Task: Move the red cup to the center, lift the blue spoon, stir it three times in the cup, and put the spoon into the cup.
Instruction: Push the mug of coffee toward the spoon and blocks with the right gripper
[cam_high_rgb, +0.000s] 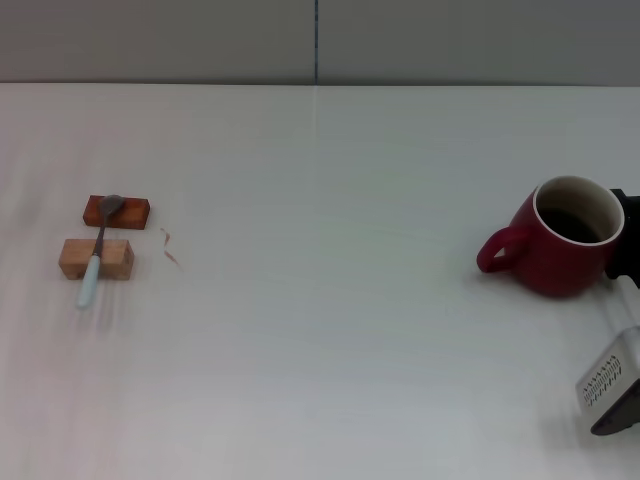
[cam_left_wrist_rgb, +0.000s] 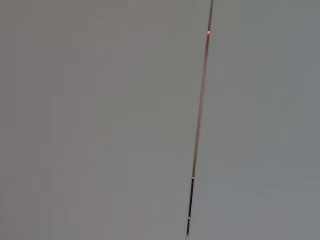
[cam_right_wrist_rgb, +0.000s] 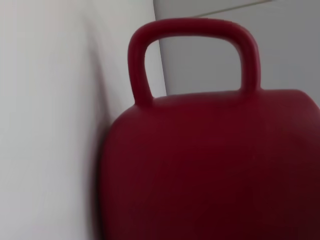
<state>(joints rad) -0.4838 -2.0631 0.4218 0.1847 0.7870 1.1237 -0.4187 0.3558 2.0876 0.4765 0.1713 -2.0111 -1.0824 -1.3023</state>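
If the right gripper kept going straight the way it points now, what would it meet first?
The rounded dark red ceramic mug: it fills the right wrist view, loop handle on the far side. In the head view the right gripper sits right at the mug's side. Whether they touch already cannot be told.

The red cup (cam_high_rgb: 560, 250) looked like glazed ceramic: a smooth, deep red outside with a soft sheen, a pale rim and a dark inside. In the right wrist view its wall (cam_right_wrist_rgb: 210, 165) and loop handle appeared even and unmarked. The blue spoon (cam_high_rgb: 97, 255) had a pale blue handle, possibly plastic, and a dull grey metal stem and bowl. The two small blocks (cam_high_rgb: 96, 259) under it looked like wood, one light and raw, the other reddish-brown. The tabletop (cam_high_rgb: 320, 330) was a smooth, matt off-white. The right gripper (cam_high_rgb: 625, 250) showed black casing and a light grey, ribbed part, seemingly plastic.
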